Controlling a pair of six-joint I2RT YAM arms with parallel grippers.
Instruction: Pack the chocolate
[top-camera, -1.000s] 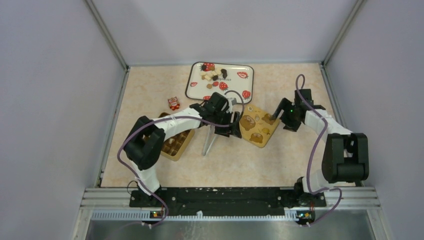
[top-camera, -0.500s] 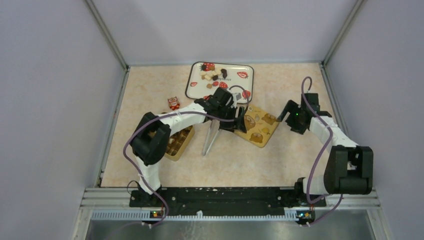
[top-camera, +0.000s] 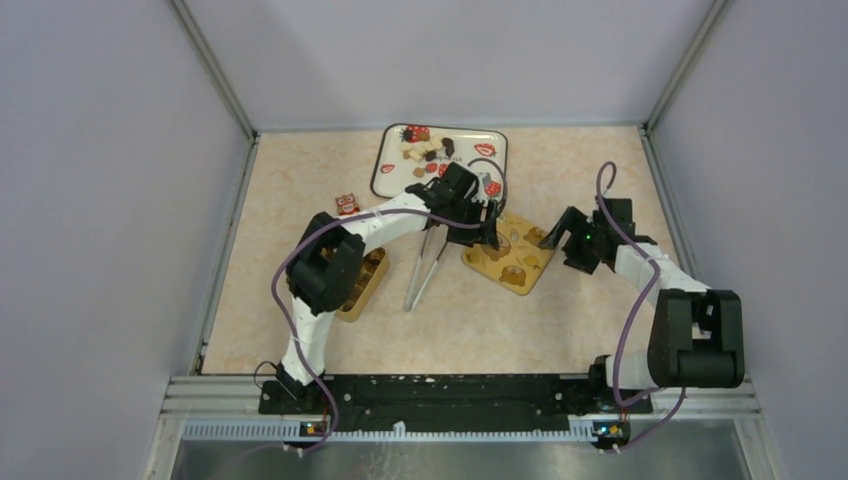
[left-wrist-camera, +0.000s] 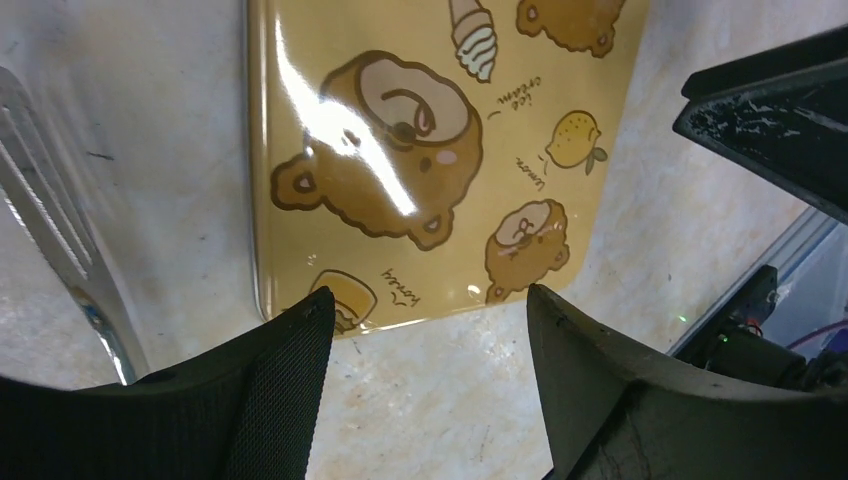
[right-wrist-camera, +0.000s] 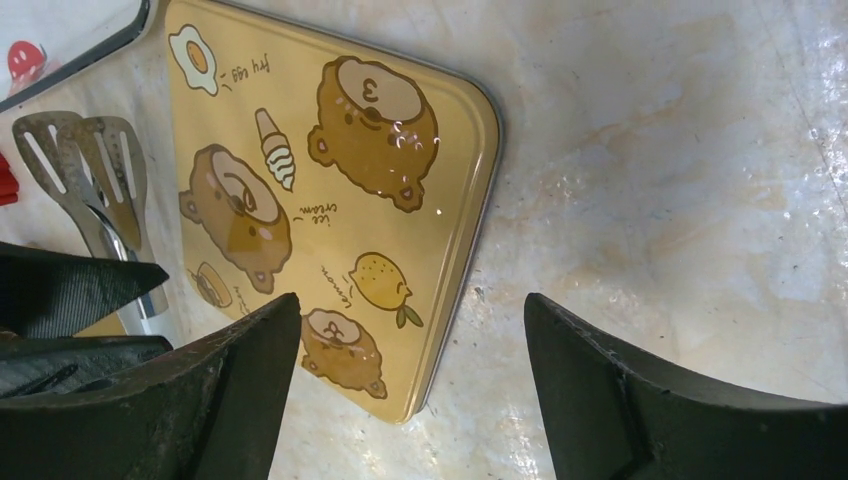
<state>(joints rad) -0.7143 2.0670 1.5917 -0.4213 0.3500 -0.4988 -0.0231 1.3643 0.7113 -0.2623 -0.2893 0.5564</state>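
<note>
The chocolate (top-camera: 425, 151) is several small brown, dark and cream pieces on the white strawberry-print tray (top-camera: 480, 172) at the back. A gold compartment box (top-camera: 366, 280) lies left, mostly hidden under my left arm. The yellow bear-print lid (top-camera: 510, 258) lies flat on the table between my grippers. My left gripper (top-camera: 488, 237) is open and empty at the lid's left edge; the left wrist view shows its jaws (left-wrist-camera: 428, 300) just off the lid (left-wrist-camera: 440, 150). My right gripper (top-camera: 553, 240) is open and empty at the lid's right edge, its jaws (right-wrist-camera: 412, 310) straddling the lid's corner (right-wrist-camera: 330, 200).
Metal tongs (top-camera: 425, 265) lie left of the lid, and show in both the left wrist view (left-wrist-camera: 50, 230) and the right wrist view (right-wrist-camera: 90, 190). A small red wrapped item (top-camera: 347, 204) sits at the left. Grey walls enclose the table on three sides.
My left gripper has swung right and back, from over the tongs to the lid's left edge. My right gripper backed off, then came in low at the lid's right edge.
</note>
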